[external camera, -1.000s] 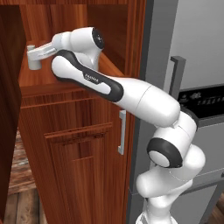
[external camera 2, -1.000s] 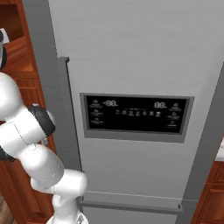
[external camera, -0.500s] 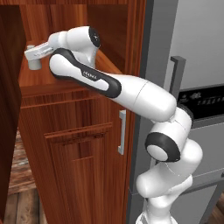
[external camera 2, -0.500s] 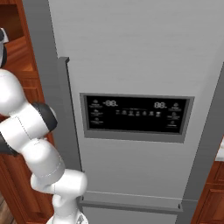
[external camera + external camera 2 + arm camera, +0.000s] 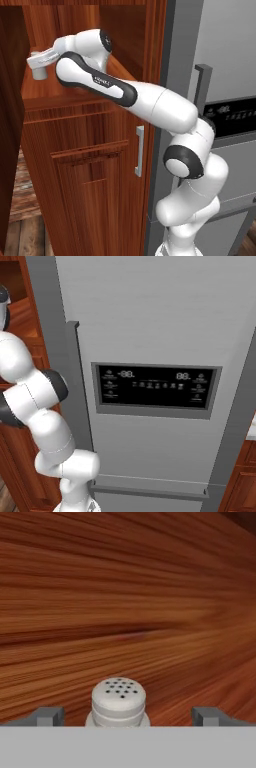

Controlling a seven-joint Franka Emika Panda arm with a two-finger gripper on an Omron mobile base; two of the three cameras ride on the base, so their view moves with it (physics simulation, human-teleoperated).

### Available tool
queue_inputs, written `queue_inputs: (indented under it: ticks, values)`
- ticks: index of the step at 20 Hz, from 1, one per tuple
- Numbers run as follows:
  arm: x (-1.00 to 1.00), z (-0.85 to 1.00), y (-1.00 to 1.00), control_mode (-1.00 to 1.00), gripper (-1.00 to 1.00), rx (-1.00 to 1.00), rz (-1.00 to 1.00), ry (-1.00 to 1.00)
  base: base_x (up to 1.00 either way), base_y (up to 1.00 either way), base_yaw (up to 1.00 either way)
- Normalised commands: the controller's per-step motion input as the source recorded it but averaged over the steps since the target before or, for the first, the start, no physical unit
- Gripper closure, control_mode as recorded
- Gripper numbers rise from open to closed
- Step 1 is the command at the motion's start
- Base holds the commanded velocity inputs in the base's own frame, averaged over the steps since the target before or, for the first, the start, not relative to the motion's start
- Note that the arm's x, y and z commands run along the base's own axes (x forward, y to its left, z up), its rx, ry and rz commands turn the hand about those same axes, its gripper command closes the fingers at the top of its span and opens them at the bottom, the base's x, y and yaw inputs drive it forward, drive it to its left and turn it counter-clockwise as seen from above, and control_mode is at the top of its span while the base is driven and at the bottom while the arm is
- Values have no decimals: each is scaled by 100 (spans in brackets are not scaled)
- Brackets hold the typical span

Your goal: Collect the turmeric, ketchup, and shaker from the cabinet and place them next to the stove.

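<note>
**Open pincer poised in front of the shaker in the cabinet niche**

Your pincer (image 5: pixel 128 717) stands with its two dark fingertips (image 5: pixel 47 716) wide apart, gripping nothing. Right between them, in the hand view, sits the shaker (image 5: pixel 119 702): a pale grey-white cylinder whose domed cap, dotted with small dark holes, faces the camera. It lies a little closer to one fingertip than the other and touches neither. Past the shaker, red-brown wood grain stretches away from the pincer, with a dark streak running across it; this is the inside of the cabinet (image 5: pixel 85 165).

In the left base view, your white arm reaches up and leftward into the cabinet's shelf niche, and its hand (image 5: pixel 39 62) points roughly level over the shelf. Below the niche, the cabinet door carries a grey bar handle (image 5: pixel 139 151). Beside the cabinet, behind the arm, stands a grey refrigerator (image 5: pixel 165 331) with a dark display panel (image 5: pixel 154 388) on its front.
</note>
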Motion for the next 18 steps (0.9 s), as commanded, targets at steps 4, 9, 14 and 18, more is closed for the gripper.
queue_inputs:
  ticks: [4,9,14,18]
  values:
    - [22,-20,24,-100,100,0,4,1,0,0,0]
    - [16,-20,17,-100,100,0,5,0,0,0,0]
    - [4,-10,8,-100,100,0,3,1,0,0,0]
    - [0,-1,2,-100,100,0,0,0,0,0,0]
